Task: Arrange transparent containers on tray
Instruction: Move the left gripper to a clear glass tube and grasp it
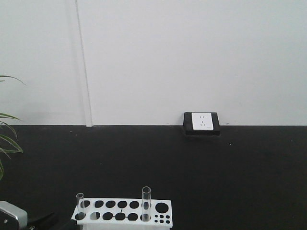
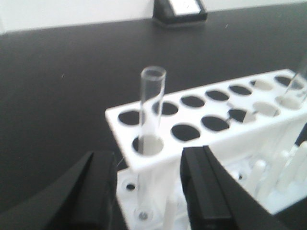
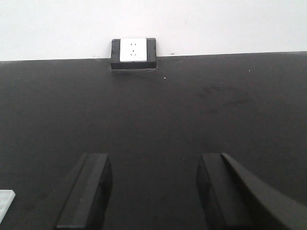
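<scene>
The left gripper (image 2: 146, 165) has its fingers spread. A tube (image 2: 152, 110) stands upright just ahead, centred between them, in the corner hole of the rack (image 2: 216, 139), likely lined up for a grasp. The right gripper (image 3: 153, 163) is also spread, with nothing between its fingers. No tray apart from the rack is in view. No writing is legible.

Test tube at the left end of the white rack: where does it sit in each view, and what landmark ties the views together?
Exterior front: test tube at bottom left, upright at the left end of the white rack.
Left wrist: centre frame, in the near corner hole, just beyond the open left end effector.
Right wrist: not in it.
Shared landmark: the wall socket, seen in all three.
</scene>
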`<state>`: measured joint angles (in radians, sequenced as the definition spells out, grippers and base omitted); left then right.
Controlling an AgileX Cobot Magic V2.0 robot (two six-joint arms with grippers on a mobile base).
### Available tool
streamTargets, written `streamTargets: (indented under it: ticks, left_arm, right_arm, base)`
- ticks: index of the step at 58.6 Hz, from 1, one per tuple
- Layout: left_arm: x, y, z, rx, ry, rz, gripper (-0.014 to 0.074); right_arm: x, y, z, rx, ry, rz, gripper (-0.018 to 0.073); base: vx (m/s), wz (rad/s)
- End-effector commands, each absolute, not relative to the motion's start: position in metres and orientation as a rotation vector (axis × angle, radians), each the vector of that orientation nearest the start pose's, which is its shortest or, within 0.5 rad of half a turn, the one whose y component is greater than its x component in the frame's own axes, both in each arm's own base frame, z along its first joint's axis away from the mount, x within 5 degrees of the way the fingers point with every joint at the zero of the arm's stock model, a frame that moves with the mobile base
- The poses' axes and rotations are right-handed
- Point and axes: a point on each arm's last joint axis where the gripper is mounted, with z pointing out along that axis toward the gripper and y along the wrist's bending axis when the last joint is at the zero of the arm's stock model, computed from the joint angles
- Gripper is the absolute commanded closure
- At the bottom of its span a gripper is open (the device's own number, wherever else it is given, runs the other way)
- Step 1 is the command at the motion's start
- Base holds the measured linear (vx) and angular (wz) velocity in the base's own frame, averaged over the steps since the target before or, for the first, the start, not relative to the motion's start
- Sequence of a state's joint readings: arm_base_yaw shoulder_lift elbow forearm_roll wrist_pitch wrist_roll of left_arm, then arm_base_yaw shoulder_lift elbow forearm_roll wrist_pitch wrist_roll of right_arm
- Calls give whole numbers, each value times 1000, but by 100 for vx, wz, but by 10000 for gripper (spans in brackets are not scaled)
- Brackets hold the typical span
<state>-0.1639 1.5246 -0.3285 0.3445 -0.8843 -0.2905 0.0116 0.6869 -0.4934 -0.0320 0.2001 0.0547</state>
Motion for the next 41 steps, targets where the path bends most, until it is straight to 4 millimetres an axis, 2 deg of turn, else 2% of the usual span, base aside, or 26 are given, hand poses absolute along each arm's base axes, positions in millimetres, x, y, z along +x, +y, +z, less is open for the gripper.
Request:
streamTargets:
  ticks: [1,8,23,31,41]
  left_arm:
    - [241,-66,191,265,1656,-433,164]
    - [244,-66,194,262,1650,-426,155]
    - [271,-68,213,280,1677,-368,109]
    - [279,-70,221,303,1657,-360,106]
    - [285,-76,209,339,1682,-384,106]
  right_arm:
    - [148,1,319,6,1767,14,89]
    - [148,1,319,6,1768,13,89]
    - [147,1,316,7,1796,12,89]
    - [147,1,316,7,1801,12,89]
    - [150,1,314,7,1814,12,89]
  base:
    - [0,0]
    - [0,0]
    - [0,0]
    - [0,0]
    - [0,0]
